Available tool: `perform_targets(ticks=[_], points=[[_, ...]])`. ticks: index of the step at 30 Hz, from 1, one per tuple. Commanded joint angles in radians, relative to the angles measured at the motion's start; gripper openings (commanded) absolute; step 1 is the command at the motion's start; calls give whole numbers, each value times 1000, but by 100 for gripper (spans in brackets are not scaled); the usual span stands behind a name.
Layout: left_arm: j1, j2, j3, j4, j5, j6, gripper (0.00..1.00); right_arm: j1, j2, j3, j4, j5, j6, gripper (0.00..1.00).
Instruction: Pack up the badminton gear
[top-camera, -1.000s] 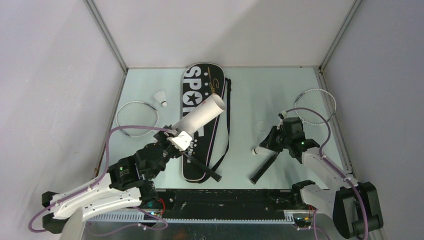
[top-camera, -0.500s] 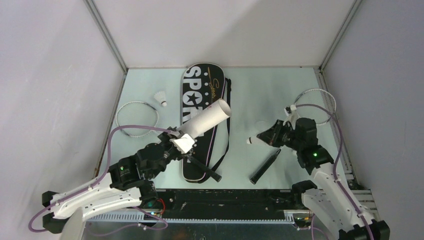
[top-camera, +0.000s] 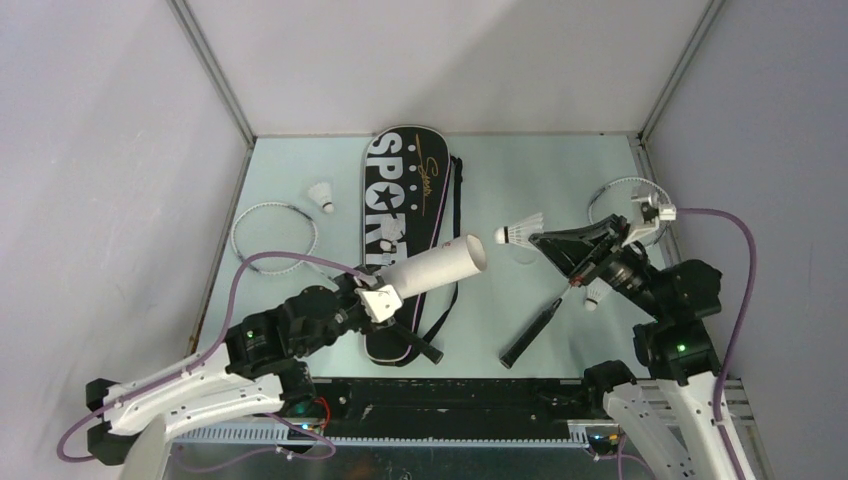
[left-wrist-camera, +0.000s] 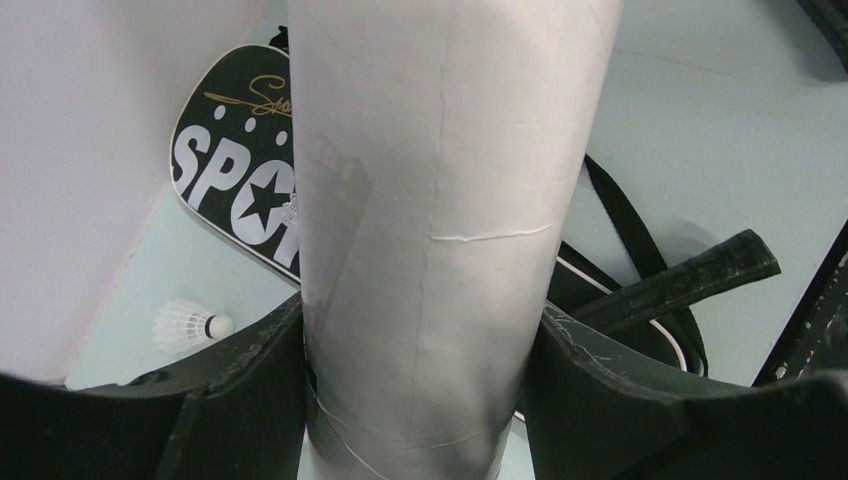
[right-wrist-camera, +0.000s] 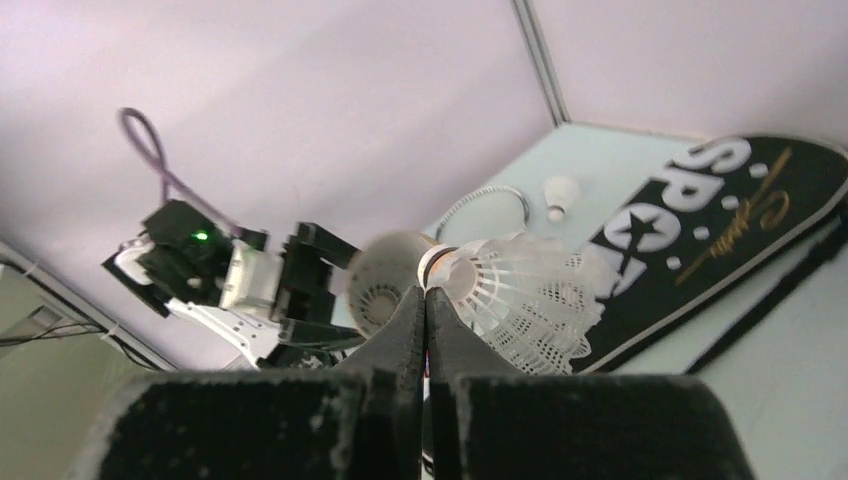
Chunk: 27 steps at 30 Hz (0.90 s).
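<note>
Top external, right hand (top-camera: 537, 239) lifted shuttlecock (top-camera: 519, 232) higher, tube (top-camera: 440, 268) swung rightward.

bag (top-camera: 398, 172): black, white SPORT lettering | tube (top-camera: 440, 268): white | shuttlecock (top-camera: 520, 230): white | racket frame (top-camera: 233, 238): seemingly silver

Left arm (top-camera: 190, 388) and right arm (top-camera: 672, 412): white shell links, black joint housings, a green light (top-camera: 247, 331) on each, a looping purple cable (top-camera: 710, 212); the left end effector (left-wrist-camera: 425, 340) and right end effector (right-wrist-camera: 425, 300) are black
</note>
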<state>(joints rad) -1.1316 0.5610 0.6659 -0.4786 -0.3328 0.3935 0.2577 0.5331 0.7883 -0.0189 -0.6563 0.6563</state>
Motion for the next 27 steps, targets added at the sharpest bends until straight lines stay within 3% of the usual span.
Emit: perform_targets(ticks=[1,17,27], points=[[1,5,-3,30,49,29,46,14,-17,46,74,-55,27,0],[1,-6,-11,33,86,48,46,298,111,46,23,13,-57,0],[2,-12,-14,38,88,54,45,374,189,46,-12,61,-88,0]])
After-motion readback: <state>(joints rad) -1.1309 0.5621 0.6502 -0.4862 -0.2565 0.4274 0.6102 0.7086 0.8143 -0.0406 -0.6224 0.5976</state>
